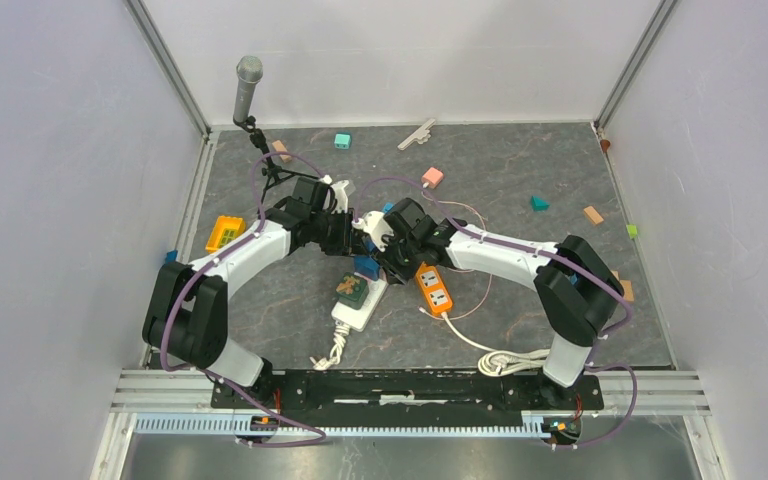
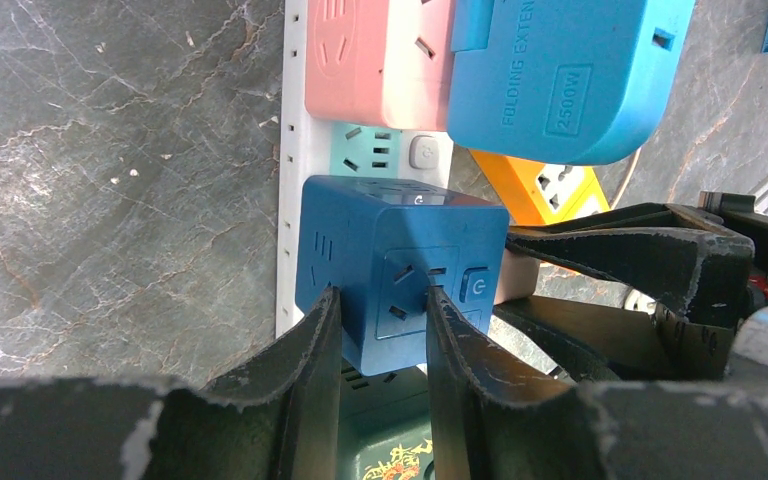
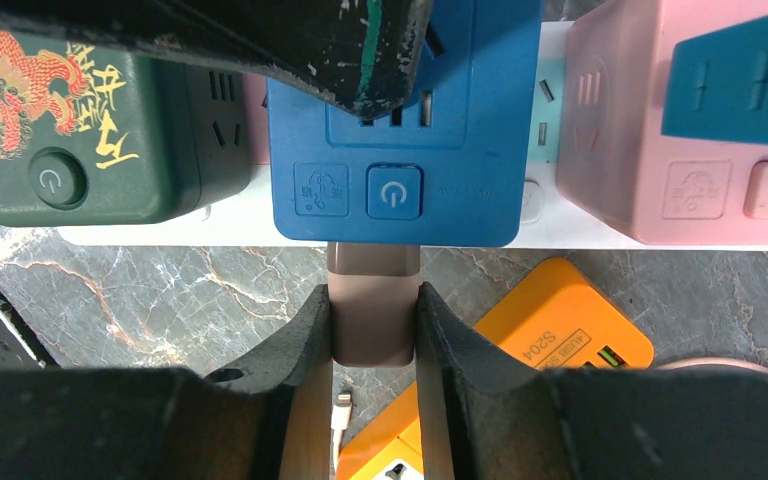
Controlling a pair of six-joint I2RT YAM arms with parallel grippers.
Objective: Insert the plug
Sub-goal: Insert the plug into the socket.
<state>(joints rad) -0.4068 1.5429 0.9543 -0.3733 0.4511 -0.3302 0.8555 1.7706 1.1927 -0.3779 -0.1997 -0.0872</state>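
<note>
**Plug at the side of the blue cube, both arms on the job**

Nearest to the arms, the right gripper [image 3: 373, 320] has its fingers clenched on the beige plug [image 3: 373, 290], one finger on each flat side. The plug's long axis runs straight away from these fingers, level with the table [image 3: 160, 290], and points at the side face of the blue cube [image 3: 470, 120]. Its far end already touches that face, just under the cube's power button. How deep the pins sit inside I cannot tell, because the joint is hidden.

The coming move depends on this one line. The plug, the fingers and the socket are all on the same axis, so I judge that only a straight push forward remains, with no turning. If the plug tilts sideways, the pins may jam.

The left gripper [image 2: 385, 300] comes from the opposite side. Its fingers are closed on the blue cube and hold it by two sides. This should keep the cube steady against the push. The right arm therefore does the insertion and the left arm only supports.

The blue cube sits plugged on the white power strip [image 3: 210, 228], between a green cube [image 3: 110, 130] and a pink cube [image 3: 660, 120].
</note>
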